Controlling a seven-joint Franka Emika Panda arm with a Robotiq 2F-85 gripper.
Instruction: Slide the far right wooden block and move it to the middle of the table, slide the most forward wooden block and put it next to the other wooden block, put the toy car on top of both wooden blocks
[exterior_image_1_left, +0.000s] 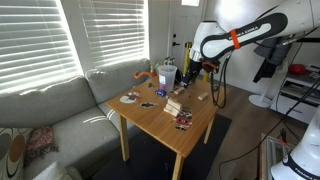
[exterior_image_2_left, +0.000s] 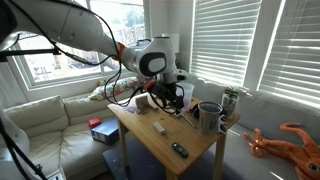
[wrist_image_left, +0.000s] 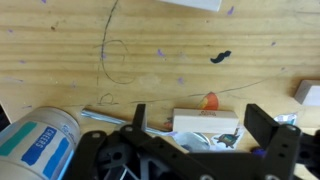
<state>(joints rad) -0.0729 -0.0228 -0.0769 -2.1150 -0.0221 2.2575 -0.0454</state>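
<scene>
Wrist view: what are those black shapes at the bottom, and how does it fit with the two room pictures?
The white arm is a robot, steered by a person. Two cameras in the room film it from different spots, over a wooden table beside a sofa. The third camera rides on its wrist, looking down: the black shapes are its two fingers, standing apart and holding nothing. Between them lies a pale block; a can with a teal label sits at the left.

1. A light wooden table (exterior_image_1_left: 160, 128) stands beside a grey sofa (exterior_image_1_left: 60, 110), below windows with blinds (exterior_image_1_left: 100, 35).
2. A white robot arm (exterior_image_1_left: 240, 35) reaches over the table's far end, its gripper (exterior_image_1_left: 189, 76) near a cup (exterior_image_1_left: 165, 73).
3. A pale block (exterior_image_1_left: 173, 106) lies mid-table, with a small dark thing (exterior_image_1_left: 183, 121) nearer the front edge.
</scene>
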